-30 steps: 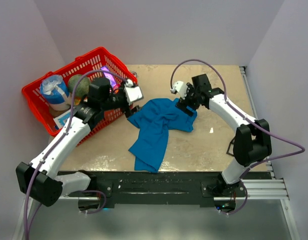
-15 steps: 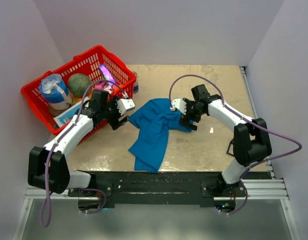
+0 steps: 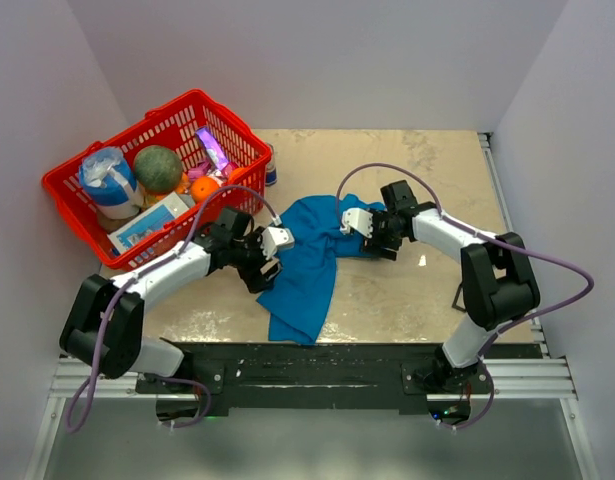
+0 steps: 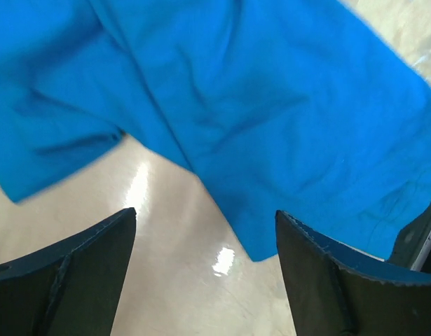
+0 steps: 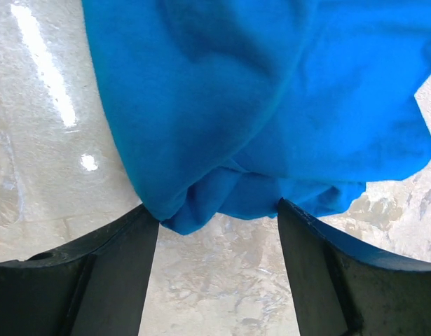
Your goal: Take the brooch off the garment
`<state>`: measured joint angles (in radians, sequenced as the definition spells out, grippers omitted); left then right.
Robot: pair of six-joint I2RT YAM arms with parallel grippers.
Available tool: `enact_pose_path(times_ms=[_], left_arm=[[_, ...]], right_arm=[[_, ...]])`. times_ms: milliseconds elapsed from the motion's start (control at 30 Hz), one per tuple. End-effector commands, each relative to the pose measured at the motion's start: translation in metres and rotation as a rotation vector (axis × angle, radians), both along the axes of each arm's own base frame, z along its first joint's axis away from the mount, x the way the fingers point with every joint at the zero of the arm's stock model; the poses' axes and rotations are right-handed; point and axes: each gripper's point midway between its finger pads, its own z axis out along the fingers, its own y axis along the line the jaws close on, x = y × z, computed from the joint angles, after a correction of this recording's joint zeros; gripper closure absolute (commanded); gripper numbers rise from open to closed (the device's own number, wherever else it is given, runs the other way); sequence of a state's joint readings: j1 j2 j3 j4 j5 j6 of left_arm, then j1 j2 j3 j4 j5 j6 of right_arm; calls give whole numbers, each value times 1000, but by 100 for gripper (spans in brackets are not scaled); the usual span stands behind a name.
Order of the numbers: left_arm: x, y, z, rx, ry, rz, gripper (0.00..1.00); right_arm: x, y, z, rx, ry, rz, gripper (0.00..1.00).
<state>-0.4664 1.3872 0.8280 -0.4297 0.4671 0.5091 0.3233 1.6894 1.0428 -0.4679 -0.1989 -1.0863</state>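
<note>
One red plastic lattice basket [image 3: 127, 135] stands at the table's 10 o'clock, holding a round green melon [image 3: 158, 168] among other goods. The table [image 3: 407, 300] is glossy, mottled tan. The black-fingered left gripper [image 3: 270, 270] lies low at the 9 o'clock edge of the bright blue, soft, creased cloth T-shirt [image 3: 309, 262]. Its jaws are spread wide with a corner of the cloth showing between them beside the right-hand finger, and bare tabletop in the rest of the gap. The T-shirt is crumpled at the table's centre, its long axis running from a bunched mass at 1 o'clock to a narrower tail at 7 o'clock. The right gripper [image 3: 373, 243] sits at the shirt's 3 o'clock, jaws apart, with a rounded fold of cloth at its tips, not clamped. At its 4 o'clock lies a tiny white speck [image 3: 421, 261], too small to identify.
</note>
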Motion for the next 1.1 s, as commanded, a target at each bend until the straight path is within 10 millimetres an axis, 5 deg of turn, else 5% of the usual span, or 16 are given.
enact_pose_path(times_ms=[0, 367, 733, 867, 1067], left_arm=[[1, 6, -20, -4, 83, 155, 22], [-7, 6, -56, 91, 252, 108, 41], [-42, 24, -59, 199, 402, 56, 45], [-41, 24, -64, 256, 366, 97, 46], [-57, 21, -83, 344, 445, 107, 60]], right_arm=[[15, 7, 23, 58, -76, -64, 28], [11, 3, 27, 51, -74, -86, 25], [20, 8, 29, 72, -82, -111, 25], [18, 7, 27, 68, -72, -111, 25], [22, 6, 25, 54, -64, -119, 25]])
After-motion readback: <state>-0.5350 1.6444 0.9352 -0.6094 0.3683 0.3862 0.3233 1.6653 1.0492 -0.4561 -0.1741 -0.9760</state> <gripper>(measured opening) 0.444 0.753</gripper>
